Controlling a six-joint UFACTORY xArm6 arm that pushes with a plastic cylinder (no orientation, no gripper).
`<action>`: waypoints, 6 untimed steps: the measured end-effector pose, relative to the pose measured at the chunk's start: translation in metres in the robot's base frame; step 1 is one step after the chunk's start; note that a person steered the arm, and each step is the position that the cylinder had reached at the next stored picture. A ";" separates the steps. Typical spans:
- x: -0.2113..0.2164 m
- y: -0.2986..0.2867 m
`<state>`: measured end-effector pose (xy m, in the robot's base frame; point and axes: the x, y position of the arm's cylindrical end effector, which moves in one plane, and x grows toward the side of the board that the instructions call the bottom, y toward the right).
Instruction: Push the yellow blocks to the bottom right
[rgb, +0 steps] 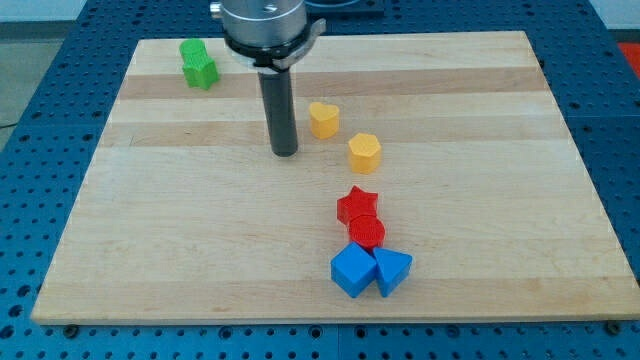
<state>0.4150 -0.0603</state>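
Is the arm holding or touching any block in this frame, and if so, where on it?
Nothing is held. My tip stands on bare board, apart from the nearest yellow heart block on its right.

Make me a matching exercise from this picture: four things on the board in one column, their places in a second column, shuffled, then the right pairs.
Things
1. green blocks
2. my tip
3. red star
4. blue cube

Places
A. just above the red cylinder
B. the board's top left
C. lowest on the board, beside the blue triangular block
D. left of the yellow heart and yellow hexagon, touching neither

Pairs: 1-B, 2-D, 3-A, 4-C
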 end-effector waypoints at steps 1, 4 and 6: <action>0.000 0.019; 0.013 0.094; 0.022 0.031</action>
<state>0.4373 -0.0290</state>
